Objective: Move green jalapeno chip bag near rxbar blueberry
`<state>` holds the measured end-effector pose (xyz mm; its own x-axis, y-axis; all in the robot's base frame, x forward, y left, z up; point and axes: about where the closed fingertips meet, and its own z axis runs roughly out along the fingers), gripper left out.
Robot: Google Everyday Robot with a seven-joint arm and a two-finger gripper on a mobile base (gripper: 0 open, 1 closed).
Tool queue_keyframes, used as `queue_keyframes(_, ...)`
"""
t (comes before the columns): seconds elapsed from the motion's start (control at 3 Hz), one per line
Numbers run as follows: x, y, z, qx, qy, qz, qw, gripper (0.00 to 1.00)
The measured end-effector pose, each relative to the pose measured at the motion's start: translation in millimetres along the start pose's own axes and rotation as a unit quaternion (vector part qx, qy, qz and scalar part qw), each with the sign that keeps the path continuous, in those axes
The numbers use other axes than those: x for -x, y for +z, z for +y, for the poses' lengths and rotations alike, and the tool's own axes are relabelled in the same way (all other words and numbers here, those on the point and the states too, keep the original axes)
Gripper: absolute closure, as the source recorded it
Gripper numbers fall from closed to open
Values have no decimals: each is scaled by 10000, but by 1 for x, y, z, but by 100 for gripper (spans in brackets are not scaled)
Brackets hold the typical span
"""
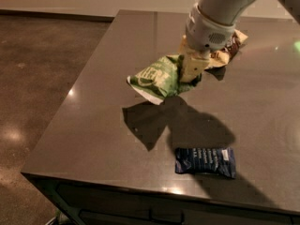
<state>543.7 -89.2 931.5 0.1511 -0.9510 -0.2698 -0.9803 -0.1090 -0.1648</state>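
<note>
My gripper [191, 69] hangs over the middle of the dark table, shut on the right end of the green jalapeno chip bag [157, 78]. The light-green bag with white lettering is lifted off the tabletop and casts a shadow below it. The rxbar blueberry [205, 161], a flat navy-blue wrapper with white text, lies flat near the table's front edge, below and to the right of the held bag, apart from it.
A tan-and-brown snack bag [228, 49] lies behind my gripper, partly hidden by the arm. The table [93, 121] has its front edge close below the blue bar and its left edge beside bare floor.
</note>
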Motion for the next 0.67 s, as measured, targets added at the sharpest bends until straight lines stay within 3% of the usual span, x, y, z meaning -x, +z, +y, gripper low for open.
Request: queue_keyframes(0.67, -30, -6, 58, 220, -257, -84, 9994, 100)
